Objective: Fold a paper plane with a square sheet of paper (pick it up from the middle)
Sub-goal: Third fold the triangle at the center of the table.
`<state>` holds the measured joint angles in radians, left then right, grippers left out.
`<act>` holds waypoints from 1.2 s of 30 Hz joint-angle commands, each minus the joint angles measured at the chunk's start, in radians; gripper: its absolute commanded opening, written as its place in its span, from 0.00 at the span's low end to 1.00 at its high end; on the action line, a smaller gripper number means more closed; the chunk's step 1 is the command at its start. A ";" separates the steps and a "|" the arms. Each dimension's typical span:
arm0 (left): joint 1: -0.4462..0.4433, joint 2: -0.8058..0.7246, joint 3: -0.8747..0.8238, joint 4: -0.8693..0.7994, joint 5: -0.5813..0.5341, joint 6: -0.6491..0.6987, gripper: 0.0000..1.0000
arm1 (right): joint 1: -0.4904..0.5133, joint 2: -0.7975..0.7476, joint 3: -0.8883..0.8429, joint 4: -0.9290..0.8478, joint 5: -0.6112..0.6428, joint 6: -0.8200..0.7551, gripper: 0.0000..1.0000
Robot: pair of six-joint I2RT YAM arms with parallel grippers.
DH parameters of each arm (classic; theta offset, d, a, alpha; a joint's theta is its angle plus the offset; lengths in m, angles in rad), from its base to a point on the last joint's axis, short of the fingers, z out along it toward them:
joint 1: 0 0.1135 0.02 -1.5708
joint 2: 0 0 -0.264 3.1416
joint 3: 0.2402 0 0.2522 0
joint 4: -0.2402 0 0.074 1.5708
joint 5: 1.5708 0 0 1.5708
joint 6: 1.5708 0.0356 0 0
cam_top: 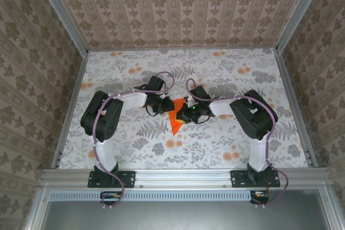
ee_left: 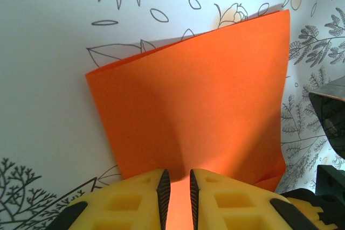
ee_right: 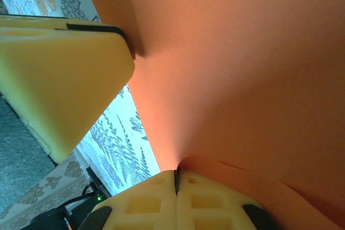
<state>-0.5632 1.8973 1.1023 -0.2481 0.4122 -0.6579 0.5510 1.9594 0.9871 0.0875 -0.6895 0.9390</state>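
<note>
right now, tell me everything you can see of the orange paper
The orange paper is thin, folded over, a darker edge peeking behind its top. Above the table, between both arms, it tapers toward the near edge. The right gripper pinches it shut; its face shows between the left gripper's narrowly parted fingers.

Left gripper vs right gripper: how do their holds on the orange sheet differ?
Jaw gap: the left gripper shows a narrow slit with the square sheet of paper showing through it; the right gripper is pressed shut on it.
Side: from above, the left gripper meets the sheet from the left, the right gripper from the right.
Shared: both are at the same sheet.
</note>
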 commanded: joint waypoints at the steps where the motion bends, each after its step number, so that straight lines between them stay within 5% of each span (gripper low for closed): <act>1: -0.015 0.048 -0.010 -0.086 -0.012 0.021 0.22 | 0.007 0.027 0.018 -0.033 -0.011 -0.021 0.01; 26: 0.020 -0.135 -0.080 -0.035 0.007 -0.051 0.28 | 0.009 0.053 0.017 -0.049 0.009 -0.040 0.05; 36: 0.033 -0.214 -0.163 -0.021 -0.034 -0.090 0.33 | 0.010 0.055 0.016 -0.067 0.014 -0.048 0.33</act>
<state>-0.5442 1.7336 0.9634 -0.2756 0.4072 -0.7090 0.5549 1.9697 1.0138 0.0940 -0.7223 0.8978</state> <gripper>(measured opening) 0.320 0.312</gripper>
